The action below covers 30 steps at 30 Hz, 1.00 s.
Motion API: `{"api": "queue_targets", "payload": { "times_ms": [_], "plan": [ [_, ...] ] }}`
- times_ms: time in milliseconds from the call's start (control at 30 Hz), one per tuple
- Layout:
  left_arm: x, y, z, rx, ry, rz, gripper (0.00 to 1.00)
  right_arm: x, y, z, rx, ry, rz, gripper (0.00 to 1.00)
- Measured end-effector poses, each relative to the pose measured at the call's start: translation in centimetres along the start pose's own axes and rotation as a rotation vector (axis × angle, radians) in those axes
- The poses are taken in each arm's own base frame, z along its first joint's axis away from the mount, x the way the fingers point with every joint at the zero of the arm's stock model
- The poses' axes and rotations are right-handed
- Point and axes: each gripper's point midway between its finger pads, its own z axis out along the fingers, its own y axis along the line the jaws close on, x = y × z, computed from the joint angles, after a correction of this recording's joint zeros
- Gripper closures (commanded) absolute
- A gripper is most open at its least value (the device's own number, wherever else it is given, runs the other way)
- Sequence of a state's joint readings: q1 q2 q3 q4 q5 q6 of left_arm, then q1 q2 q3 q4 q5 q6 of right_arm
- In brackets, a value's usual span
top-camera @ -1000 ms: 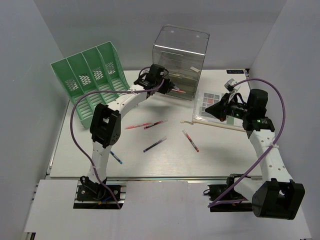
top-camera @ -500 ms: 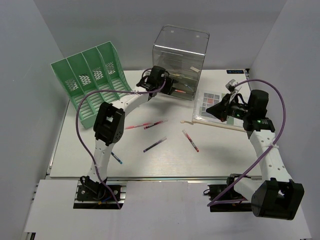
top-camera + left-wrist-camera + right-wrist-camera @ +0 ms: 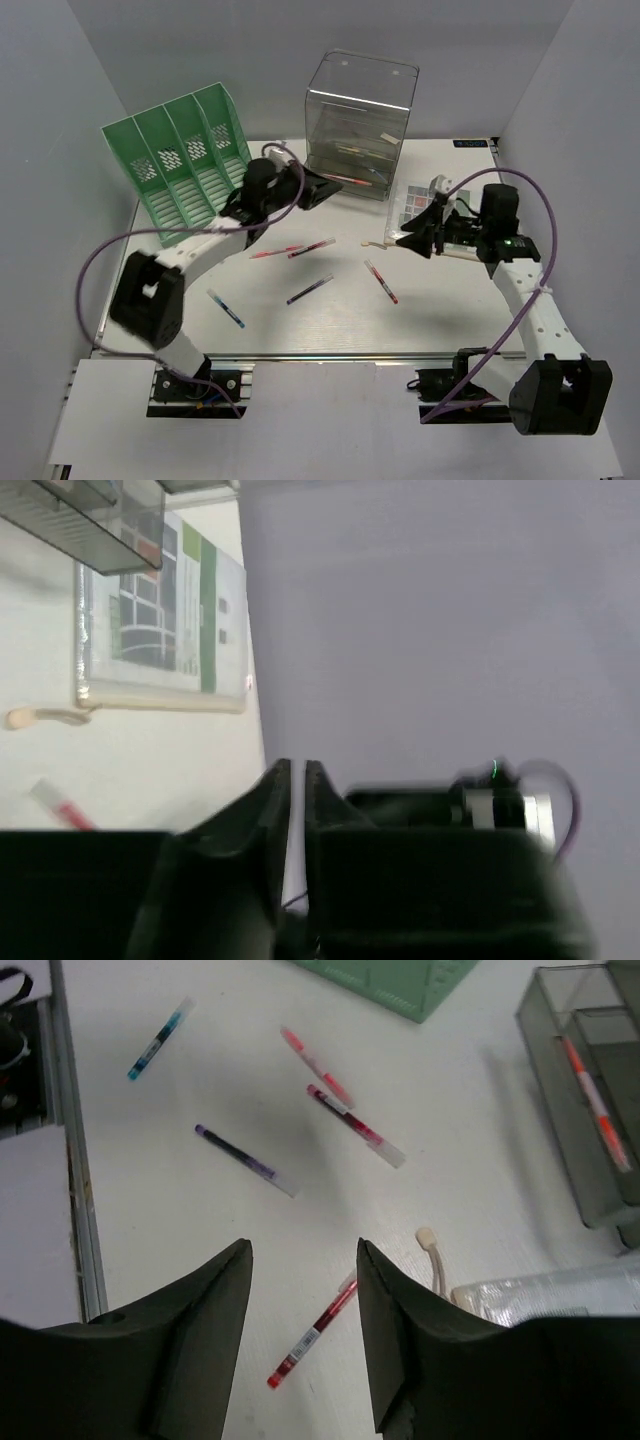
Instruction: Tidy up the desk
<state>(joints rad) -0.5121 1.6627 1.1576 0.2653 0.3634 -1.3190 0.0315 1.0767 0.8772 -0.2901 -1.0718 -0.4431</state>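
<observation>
The white desk (image 3: 300, 330) carries several loose pens. A red pen (image 3: 381, 282) lies right of centre; in the right wrist view this red pen (image 3: 310, 1340) sits just below and between my right gripper's fingers. My right gripper (image 3: 405, 240) (image 3: 302, 1250) hangs open over it, holding nothing. My left gripper (image 3: 325, 188) (image 3: 297, 770) points right, past the front of the clear drawer box (image 3: 360, 125). Its jaws stand a thin slit apart with nothing between them.
A pink pen (image 3: 275, 252), a dark red pen (image 3: 312, 248), a purple pen (image 3: 310, 290) and a blue pen (image 3: 225, 308) lie mid-desk. The green file rack (image 3: 185, 160) stands back left. A clear pouch (image 3: 430, 215) with a colour card lies back right. An orange pen (image 3: 595, 1100) lies in a drawer.
My left arm has drawn up and back from the drawer box, and its jaws are still barely apart. My right gripper has opened and moved left off the pouch, above the red pen.
</observation>
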Motion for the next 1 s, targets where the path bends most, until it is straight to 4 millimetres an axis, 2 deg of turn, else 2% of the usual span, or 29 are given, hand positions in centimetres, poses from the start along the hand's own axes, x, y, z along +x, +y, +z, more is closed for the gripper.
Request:
{"api": "queue_targets", "payload": {
  "times_ms": [33, 67, 100, 200, 300, 433, 467, 500, 567, 633, 667, 700, 733, 800, 833, 900, 1000],
  "plan": [
    [0.3, -0.4, -2.1, 0.038, 0.013, 0.071, 0.61, 0.4, 0.4, 0.6, -0.025, 0.013, -0.025, 0.46],
    [0.5, -0.5, -3.9, 0.050, 0.018, 0.141, 0.43, 0.9, 0.9, 1.2, -0.051, 0.031, -0.046, 0.45],
    [0.5, -0.5, -5.6, 0.055, 0.017, 0.206, 0.36, 1.5, 1.4, 2.0, -0.084, 0.050, -0.068, 0.41],
    [-1.7, 0.1, -9.3, -0.038, -0.077, 0.482, 0.23, 3.7, 2.9, 4.3, -0.168, 0.122, -0.113, 0.39],
    [-2.9, 1.0, -12.6, -0.145, -0.165, 0.693, 0.22, 5.9, 4.1, 6.5, -0.244, 0.204, -0.129, 0.39],
    [-4.1, 4.8, -18.2, -0.338, -0.288, 0.906, 0.25, 6.8, 4.6, 11.2, -0.317, 0.311, -0.192, 0.47],
    [-4.4, 5.5, -19.4, -0.378, -0.317, 0.940, 0.30, 6.7, 4.6, 12.6, -0.328, 0.329, -0.212, 0.48],
    [-4.7, 6.5, -20.6, -0.423, -0.344, 0.972, 0.41, 6.7, 4.6, 14.1, -0.338, 0.347, -0.228, 0.49],
    [-5.0, 7.5, -22.7, -0.485, -0.394, 1.022, 0.57, 6.6, 4.4, 17.3, -0.337, 0.376, -0.250, 0.49],
    [-5.2, 7.3, -24.4, -0.501, -0.449, 1.063, 0.75, 6.5, 4.1, 20.2, -0.320, 0.402, -0.256, 0.47],
    [-5.4, 6.8, -25.2, -0.500, -0.485, 1.081, 0.76, 6.3, 4.2, 21.5, -0.315, 0.415, -0.250, 0.47],
    [-5.6, 6.1, -26.1, -0.496, -0.522, 1.097, 0.76, 5.9, 4.0, 23.2, -0.306, 0.421, -0.246, 0.46],
    [-5.9, 5.5, -26.8, -0.492, -0.559, 1.108, 0.71, 5.3, 3.8, 24.8, -0.292, 0.421, -0.244, 0.44],
    [-6.5, 4.2, -28.4, -0.487, -0.644, 1.120, 0.54, 4.5, 3.6, 27.8, -0.268, 0.411, -0.239, 0.42],
    [-6.7, 3.7, -29.0, -0.488, -0.672, 1.124, 0.41, 4.3, 3.7, 28.9, -0.257, 0.410, -0.229, 0.41],
    [-7.0, 3.4, -29.6, -0.495, -0.705, 1.125, 0.35, 4.1, 4.0, 30.8, -0.244, 0.412, -0.198, 0.40],
    [-7.2, 3.5, -29.7, -0.509, -0.710, 1.127, 0.33, 4.0, 4.2, 33.5, -0.222, 0.414, -0.162, 0.39]
  ]
}}
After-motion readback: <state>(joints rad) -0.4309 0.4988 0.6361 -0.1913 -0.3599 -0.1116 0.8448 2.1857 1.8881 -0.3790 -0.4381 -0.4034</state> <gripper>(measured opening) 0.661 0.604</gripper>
